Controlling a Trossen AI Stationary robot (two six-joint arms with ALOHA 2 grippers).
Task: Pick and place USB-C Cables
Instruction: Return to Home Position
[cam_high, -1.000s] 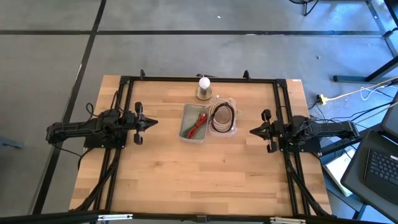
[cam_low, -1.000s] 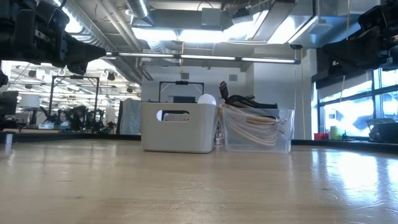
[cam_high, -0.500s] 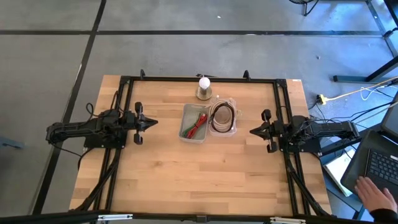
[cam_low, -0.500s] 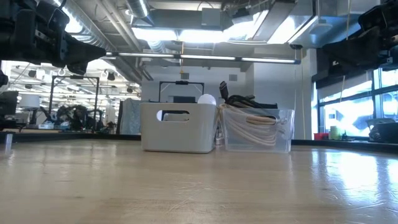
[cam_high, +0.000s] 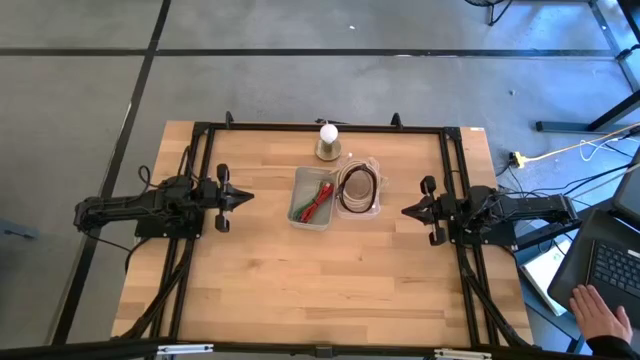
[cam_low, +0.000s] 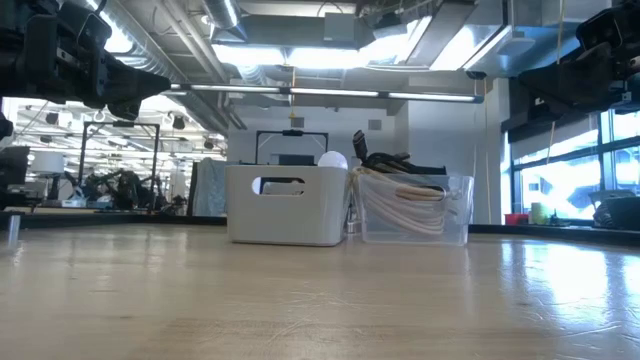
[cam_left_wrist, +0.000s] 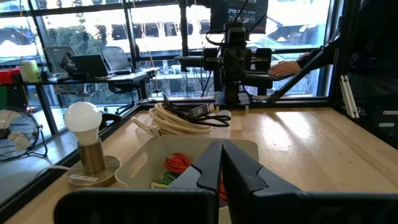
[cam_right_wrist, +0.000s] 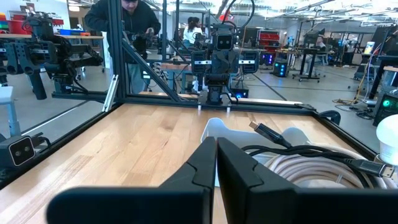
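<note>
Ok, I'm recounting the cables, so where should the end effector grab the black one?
Probably the black cable by its loop rising above the transparent bin, from straight above: the bin's walls block the sides, and it lies atop the cream coils.

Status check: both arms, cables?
Left gripper shut, parked left. Right gripper shut, parked right. Cables inside gray bin and clear bin. Nothing blocking.

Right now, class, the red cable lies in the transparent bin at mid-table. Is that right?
No: the red cable lies in the gray bin at mid-table; the transparent bin beside it holds cream coils. The high view shows it.
</note>
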